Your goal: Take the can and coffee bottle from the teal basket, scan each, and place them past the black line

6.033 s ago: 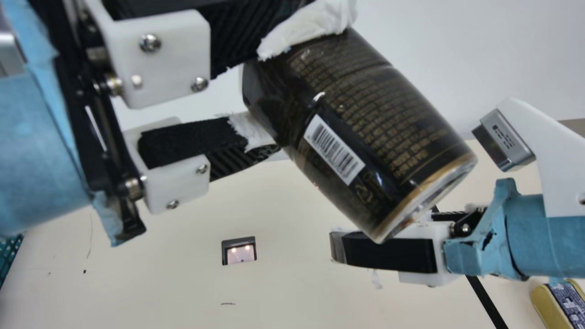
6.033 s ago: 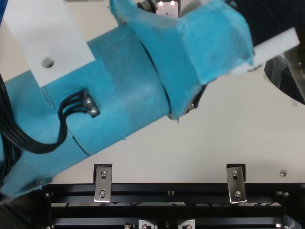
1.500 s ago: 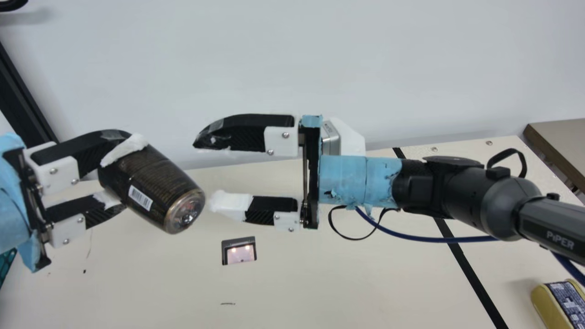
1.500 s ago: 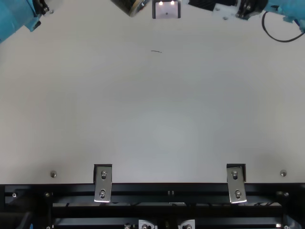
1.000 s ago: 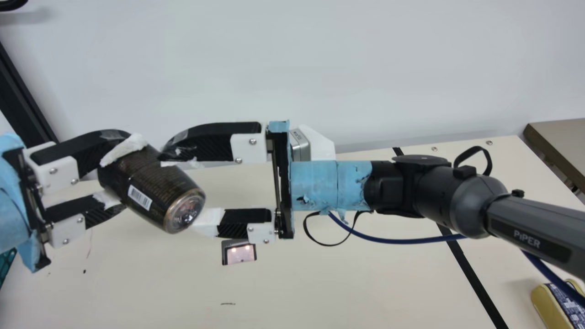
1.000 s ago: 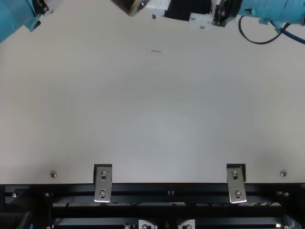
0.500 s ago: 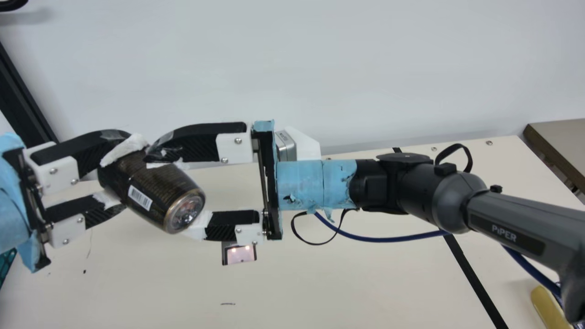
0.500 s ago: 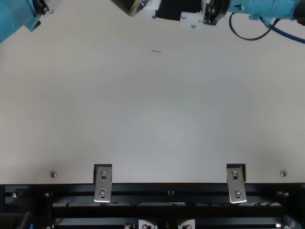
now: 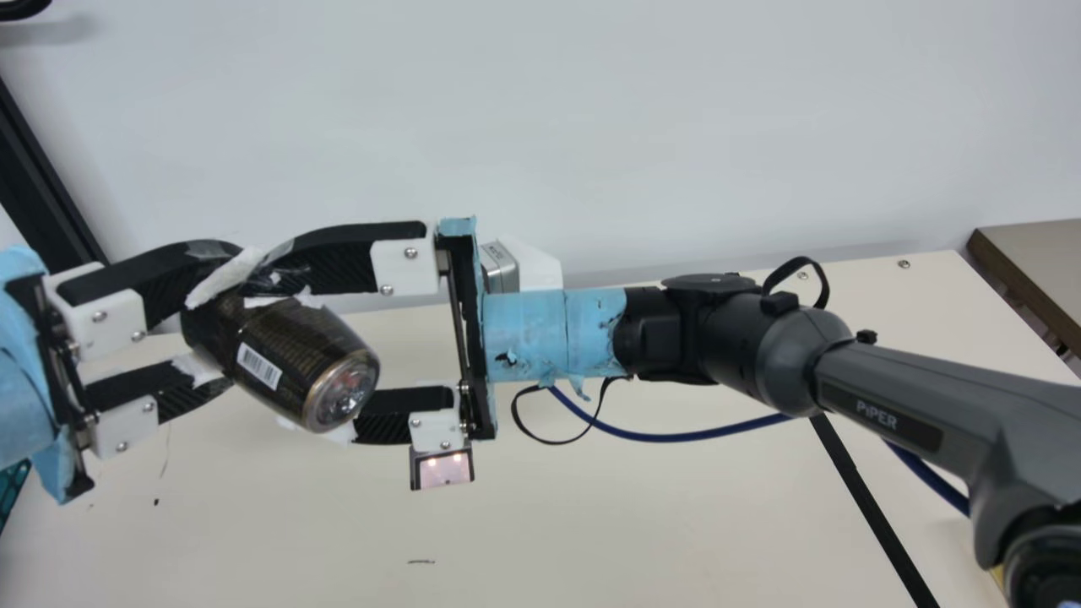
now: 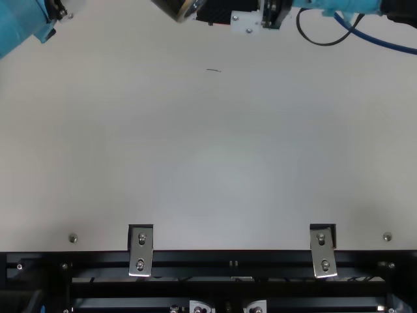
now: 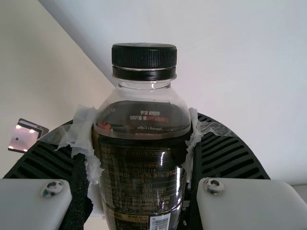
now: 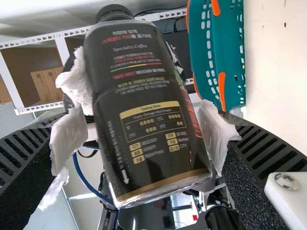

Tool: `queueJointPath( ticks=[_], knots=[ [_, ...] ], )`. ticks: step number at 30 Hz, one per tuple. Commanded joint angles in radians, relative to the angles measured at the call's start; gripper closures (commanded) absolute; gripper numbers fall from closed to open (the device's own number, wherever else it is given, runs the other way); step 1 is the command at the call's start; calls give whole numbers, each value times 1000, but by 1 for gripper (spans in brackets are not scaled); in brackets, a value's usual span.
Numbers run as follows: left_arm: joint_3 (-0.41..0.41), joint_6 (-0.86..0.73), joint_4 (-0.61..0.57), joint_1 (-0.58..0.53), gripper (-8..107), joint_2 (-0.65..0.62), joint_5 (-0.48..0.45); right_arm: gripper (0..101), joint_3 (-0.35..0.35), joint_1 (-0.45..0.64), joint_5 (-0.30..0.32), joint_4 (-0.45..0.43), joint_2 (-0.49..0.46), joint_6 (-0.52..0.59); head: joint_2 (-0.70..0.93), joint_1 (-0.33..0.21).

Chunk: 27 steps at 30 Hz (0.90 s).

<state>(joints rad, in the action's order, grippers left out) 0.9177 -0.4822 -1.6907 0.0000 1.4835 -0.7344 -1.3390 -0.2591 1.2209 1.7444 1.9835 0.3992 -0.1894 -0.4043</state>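
In the main view, the dark coffee bottle (image 9: 291,346) hangs tilted above the table, barcode and base facing the camera. My left gripper (image 9: 218,321) is shut on its cap-side part; in the left wrist view, this left gripper (image 11: 141,143) holds the bottle (image 11: 139,177) below the shoulder. My right gripper (image 9: 268,359) stands open around the bottle's base-side part, its lower tip partly hidden behind it. In the right wrist view, the right gripper (image 12: 139,127) has its fingers on both sides of the bottle (image 12: 148,105), with a visible gap on one side.
The lit scanner (image 9: 443,469) is on the table just below the right gripper. The black line (image 9: 874,507) crosses the table at the right; a sliver of a yellow object (image 9: 999,577) lies beyond it. The teal basket (image 9: 12,481) is at the left edge.
Six seconds ago, the left gripper held the bottle much closer to the camera; it has drawn back. The right gripper has since moved left, bringing its open fingers around the bottle.
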Motion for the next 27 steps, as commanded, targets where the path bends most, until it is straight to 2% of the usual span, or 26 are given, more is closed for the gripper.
queueJointPath(
  ticks=[1, 8, 9, 10, 17, 18, 19, 27],
  knots=[
    [0, 0, 0, 0, 89, 0, 0, 0, -1, -4, -1, 1, 3, -3, -5, -32],
    [0, 0, 0, 0, 89, 0, 0, 0, -1, -7, 0, 0, 8, -5, -5, -32],
    [0, 0, 0, 0, 89, 0, 0, 62, -1, -7, 0, 1, 8, -5, -5, -32],
    [0, 0, 0, 0, 89, 0, 0, 101, -1, -7, 0, 1, 8, -5, -5, -32],
    [0, 4, -4, 0, 89, 0, 0, 101, -1, -7, 8, 9, 8, -2, -5, -32],
    [0, 6, -4, 0, 76, 0, 0, 101, -1, -7, 8, 8, 8, -2, -5, -32],
    [0, 6, -4, 0, 9, 0, 0, 101, -1, -7, 7, 8, 8, -2, -5, -32],
    [10, 18, 17, 4, 9, -1, 16, 101, -1, -7, 0, 1, 8, -2, -5, -32]
  ],
)
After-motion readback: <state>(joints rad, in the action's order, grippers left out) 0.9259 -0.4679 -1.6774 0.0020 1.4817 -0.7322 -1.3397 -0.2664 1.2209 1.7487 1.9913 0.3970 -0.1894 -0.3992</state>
